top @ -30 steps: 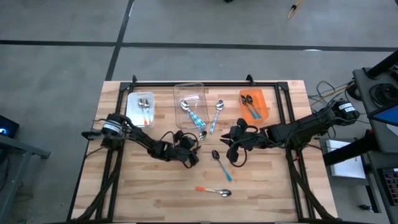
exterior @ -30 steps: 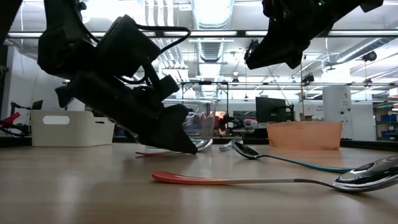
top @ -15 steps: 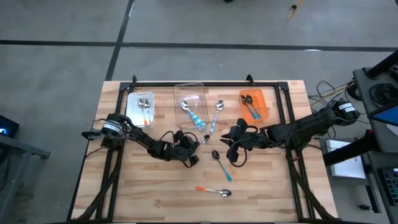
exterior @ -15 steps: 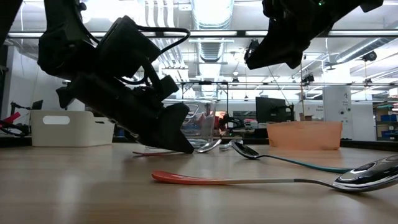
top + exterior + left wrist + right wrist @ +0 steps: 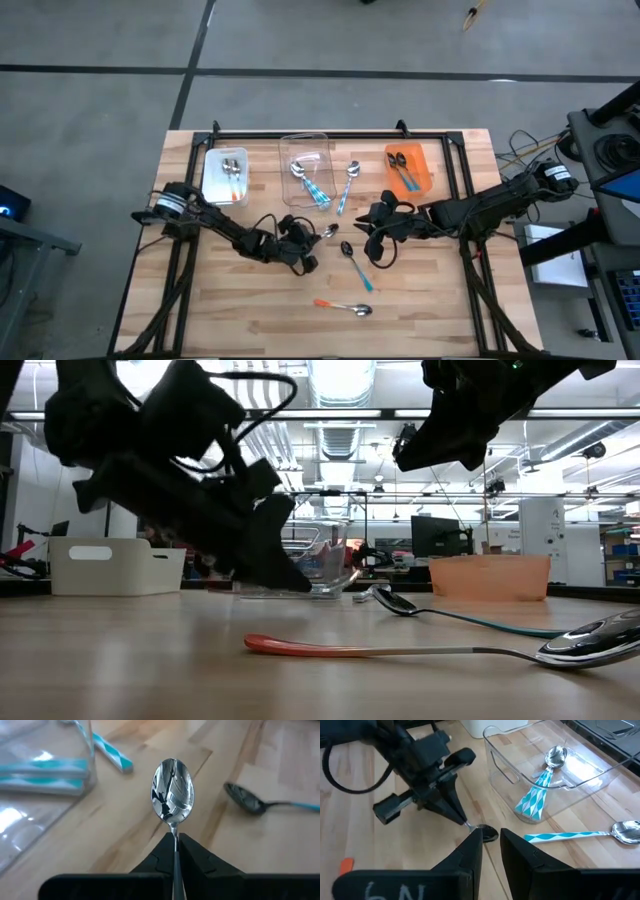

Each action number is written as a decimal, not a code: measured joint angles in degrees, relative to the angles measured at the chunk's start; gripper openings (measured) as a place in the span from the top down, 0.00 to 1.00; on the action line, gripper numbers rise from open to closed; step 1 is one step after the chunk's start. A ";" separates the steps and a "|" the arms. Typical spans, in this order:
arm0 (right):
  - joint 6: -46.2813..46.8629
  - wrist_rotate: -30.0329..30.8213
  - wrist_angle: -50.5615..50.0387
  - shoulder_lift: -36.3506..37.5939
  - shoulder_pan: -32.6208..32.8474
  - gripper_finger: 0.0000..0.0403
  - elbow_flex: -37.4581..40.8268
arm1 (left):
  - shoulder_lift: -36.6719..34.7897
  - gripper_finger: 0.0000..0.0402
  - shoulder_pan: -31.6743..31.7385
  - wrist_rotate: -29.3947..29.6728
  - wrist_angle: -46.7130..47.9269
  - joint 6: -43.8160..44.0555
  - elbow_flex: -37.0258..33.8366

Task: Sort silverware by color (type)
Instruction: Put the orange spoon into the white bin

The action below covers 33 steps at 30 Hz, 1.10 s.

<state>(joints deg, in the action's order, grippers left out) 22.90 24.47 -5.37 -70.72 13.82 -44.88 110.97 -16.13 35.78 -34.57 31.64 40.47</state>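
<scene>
So the left claw [image 5: 308, 240] was pinching a silver spoon [image 5: 172, 792] by its handle, bowl sticking out in front and lifted just off the wooden surface [image 5: 240, 300], near the clear bin [image 5: 306, 150]. That bin had patterned teal-handled spoons [image 5: 536, 795] in it, with another one [image 5: 348, 186] lying just beside it. The right claw [image 5: 374, 243] hovered above the middle of the surface, fingers slightly spread, holding nothing. A dark teal-handled spoon [image 5: 355, 264] and an orange-handled spoon [image 5: 342, 306] lay loose in front. Two more bins, the white bin [image 5: 226, 175] and the orange bin [image 5: 408, 166], held spoons too.
</scene>
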 joint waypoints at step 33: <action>0.03 -0.43 0.19 0.02 0.00 0.87 0.00 | -37.13 1.00 -0.95 9.52 32.41 -4.75 -0.22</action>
<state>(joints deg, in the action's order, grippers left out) 22.92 24.04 -5.18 -70.70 13.83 -44.88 73.84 -17.08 45.30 -2.16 26.88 40.25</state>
